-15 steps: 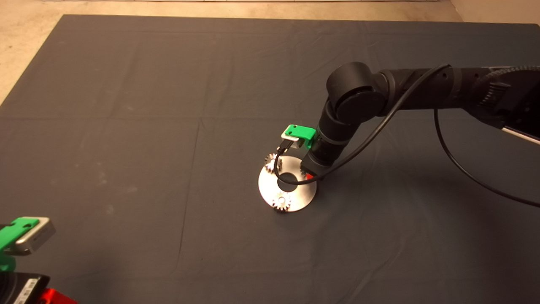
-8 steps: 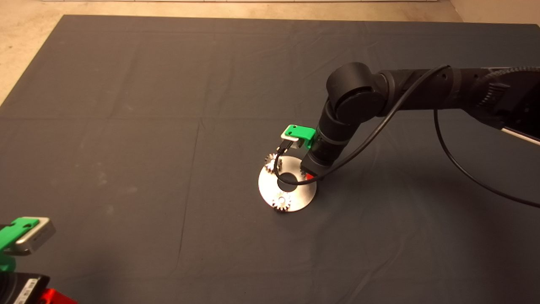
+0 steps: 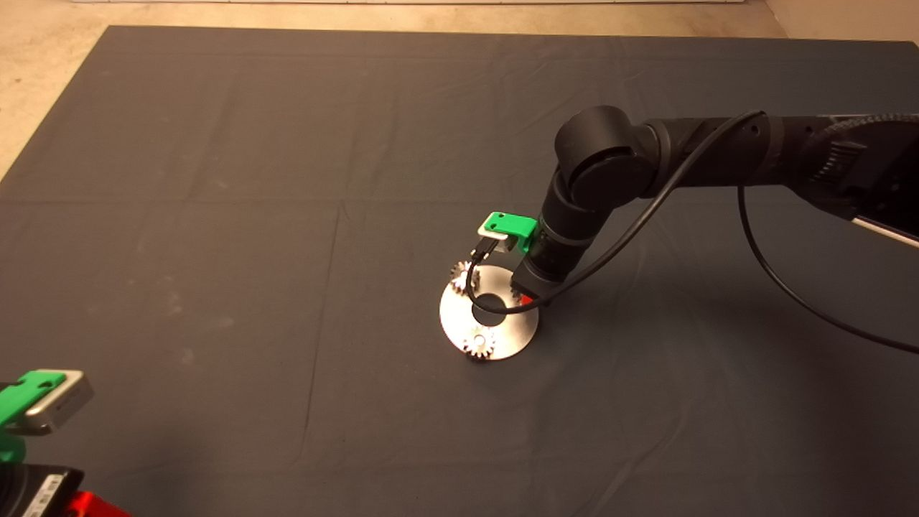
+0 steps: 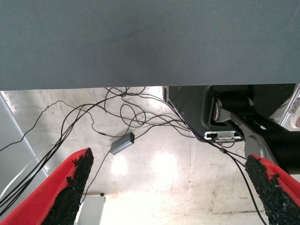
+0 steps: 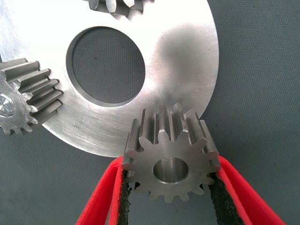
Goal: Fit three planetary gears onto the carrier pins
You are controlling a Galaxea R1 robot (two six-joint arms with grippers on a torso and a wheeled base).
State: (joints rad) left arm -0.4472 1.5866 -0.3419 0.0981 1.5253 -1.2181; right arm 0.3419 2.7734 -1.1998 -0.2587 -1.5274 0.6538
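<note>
Pinching third gear (image 5: 171,157), right tool (image 5: 168,192) above disc (image 5: 183,56).

Black arms, green camera brackets, red fingers

The right arm (image 3: 718,154) is matte black, built of round tubular links with a bulbous elbow joint and a ribbed sleeve section; a thin black cable (image 3: 775,287) loops loosely along it. A green bracket (image 3: 511,226) with a silver camera block sits at its wrist. The right claw (image 5: 171,187) and left claw (image 4: 171,187) share red fingers (image 4: 51,192) faced with coarse black pads (image 5: 218,199).
</note>
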